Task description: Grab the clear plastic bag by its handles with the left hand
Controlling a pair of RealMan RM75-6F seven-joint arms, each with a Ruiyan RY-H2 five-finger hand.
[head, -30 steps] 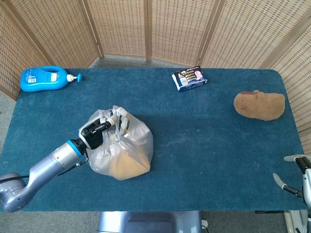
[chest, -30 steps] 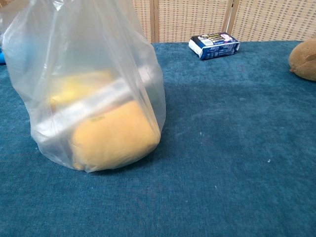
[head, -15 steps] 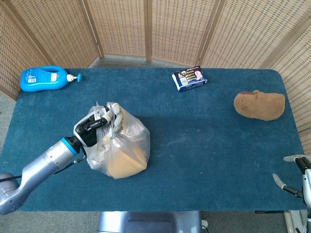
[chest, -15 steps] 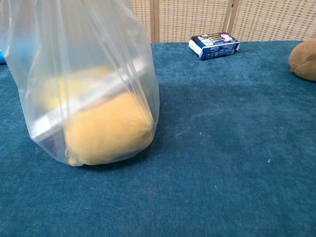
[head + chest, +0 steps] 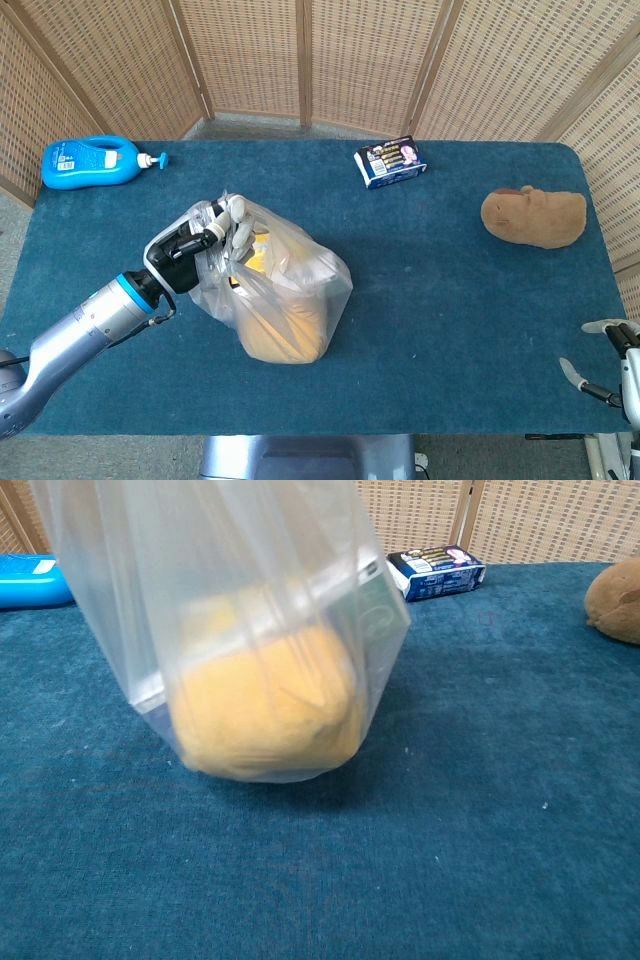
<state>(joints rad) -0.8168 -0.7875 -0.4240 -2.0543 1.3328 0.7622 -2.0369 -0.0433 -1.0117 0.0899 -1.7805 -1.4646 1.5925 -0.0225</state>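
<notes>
No legible text: label on blue bottle [image 5: 90, 161] and print on small box [image 5: 391, 162] too small to read.

Screened lab table [image 5: 460, 290], wicker partitions [image 5: 370, 60]

Blue pump bottle [image 5: 88, 163], battery pack [image 5: 391, 162], brown plush toy [image 5: 534, 216]
</notes>
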